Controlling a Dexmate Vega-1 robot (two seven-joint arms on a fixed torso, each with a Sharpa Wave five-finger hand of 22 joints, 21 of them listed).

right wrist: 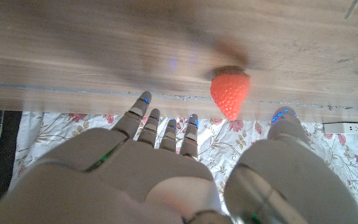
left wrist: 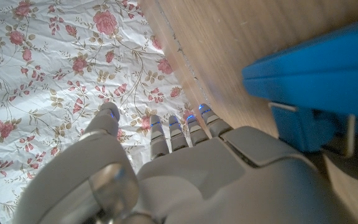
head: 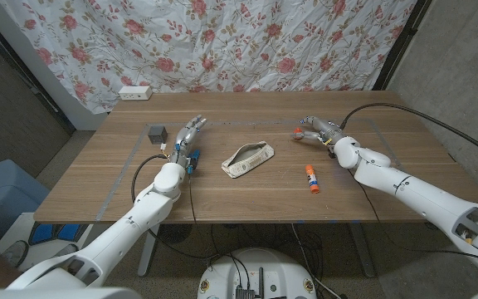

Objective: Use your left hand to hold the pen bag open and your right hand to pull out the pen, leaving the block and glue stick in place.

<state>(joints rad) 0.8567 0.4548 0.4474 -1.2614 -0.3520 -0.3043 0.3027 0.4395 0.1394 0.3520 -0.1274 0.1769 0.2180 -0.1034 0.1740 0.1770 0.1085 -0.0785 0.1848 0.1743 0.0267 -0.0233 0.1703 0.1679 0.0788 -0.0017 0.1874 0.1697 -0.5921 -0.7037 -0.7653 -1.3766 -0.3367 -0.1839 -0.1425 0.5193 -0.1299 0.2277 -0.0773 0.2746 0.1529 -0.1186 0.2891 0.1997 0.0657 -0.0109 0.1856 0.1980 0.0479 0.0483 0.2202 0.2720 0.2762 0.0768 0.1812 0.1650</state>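
The cream pen bag (head: 248, 158) lies on its side near the middle of the wooden table (head: 247, 199), its open zip facing up; its grey inside shows. An orange-and-white glue stick (head: 311, 177) lies on the bare wood to the bag's right. A grey block (head: 157, 133) stands at the left. My left hand (head: 187, 139) is left of the bag, apart from it, fingers spread and holding nothing (left wrist: 166, 168). My right hand (head: 319, 130) is at the far right, fingers apart (right wrist: 166, 162), just short of a small red strawberry (right wrist: 230, 91).
A blue object (left wrist: 312, 81) is mounted on my left wrist (head: 191, 163). A white power strip (head: 135, 92) lies at the table's back left edge. A floral curtain (head: 247, 41) hangs behind the table.
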